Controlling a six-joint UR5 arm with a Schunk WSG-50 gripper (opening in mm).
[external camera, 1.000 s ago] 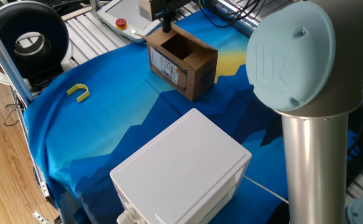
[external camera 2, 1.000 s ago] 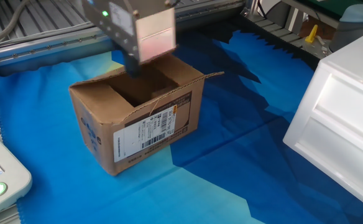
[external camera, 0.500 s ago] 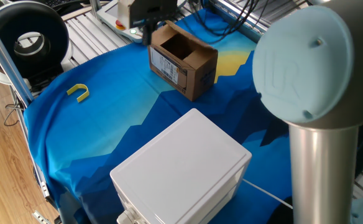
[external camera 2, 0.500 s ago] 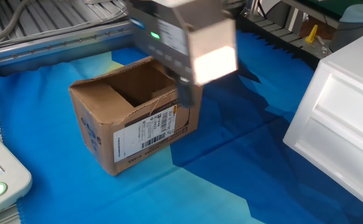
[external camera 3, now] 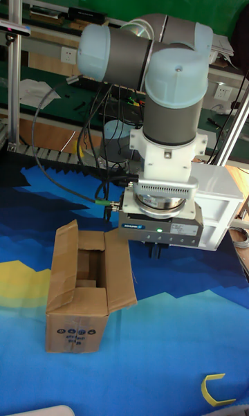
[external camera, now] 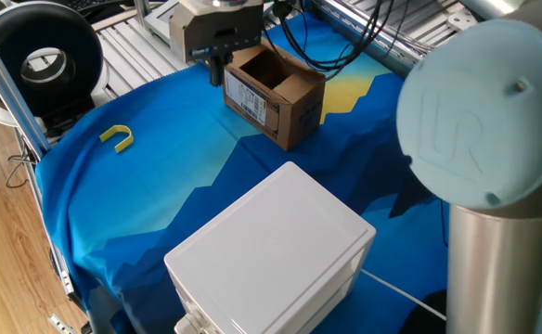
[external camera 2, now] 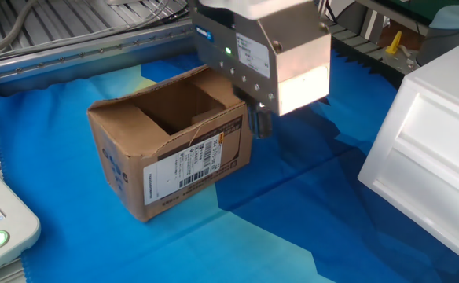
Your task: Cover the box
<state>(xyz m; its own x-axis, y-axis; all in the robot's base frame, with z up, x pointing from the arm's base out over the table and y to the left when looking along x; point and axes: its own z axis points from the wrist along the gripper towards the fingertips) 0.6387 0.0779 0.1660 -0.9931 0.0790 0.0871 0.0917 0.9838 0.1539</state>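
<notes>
The box [external camera: 273, 96] sits on the cloth [external camera: 160, 186] with its top open. The gripper [external camera 2: 259, 122] hangs just beside one end of it. The big plastic box [external camera: 271, 255] sits well apart. A small hook [external camera: 117, 137] lies off alone.

Box [external camera 2: 174, 153]: small brown corrugated carton, upright on blue cloth, top open with flaps raised; white barcode label on one side, interior appears empty, one flap splayed outward

Grey tube arm [external camera 3: 124, 50], pale blue joint caps embossed UR, white flange, black cables, green-lit gripper [external camera 3: 158, 251]
</notes>
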